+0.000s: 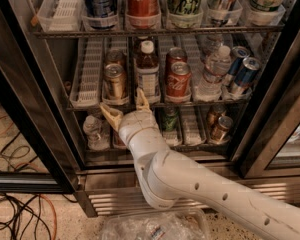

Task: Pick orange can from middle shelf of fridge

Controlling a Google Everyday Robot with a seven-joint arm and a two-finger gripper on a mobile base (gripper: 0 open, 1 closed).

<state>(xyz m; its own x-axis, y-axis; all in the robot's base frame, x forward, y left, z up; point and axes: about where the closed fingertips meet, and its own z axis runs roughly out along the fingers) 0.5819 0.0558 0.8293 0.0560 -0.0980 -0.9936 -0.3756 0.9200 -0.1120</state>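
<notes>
**Item 1, my gripper** (126, 108): at the front lip of the middle shelf (87, 76), fingers (110, 116) splayed wide with nothing between them. I judge they are held apart so the tips can pass either side of a can.

**Item 2, orange can** (115, 80): upright at the front of its white lane tray, second lane from the left. It sits at 11 o'clock of my gripper, near but untouched. A similar can top shows behind it in the same lane.

**Item 3, same shelf, toward 3 o'clock:**
- white-capped bottle (147, 70)
- two red Coca-Cola cans (177, 77), one behind the other
- clear water bottle (215, 70)
- blue-and-silver cans (243, 73), leaning

The lanes keep each drink in file, so my can should come straight out toward me. The bottle just beside it leaves that finger little room.

**Item 4, upper rack, 12 o'clock:** tall cans (142, 1), each seated in its own clear cup.

**Item 5, lower shelf, 6 o'clock, partly behind my arm:**
- a small bottle (92, 129)
- a green can (171, 119)
- copper cans (220, 126)

**Item 6, fridge** (110, 198): ribbed steel base below, black frames at both sides.

**Item 7, floor, 8 o'clock:** loose cables (15, 215).
</notes>
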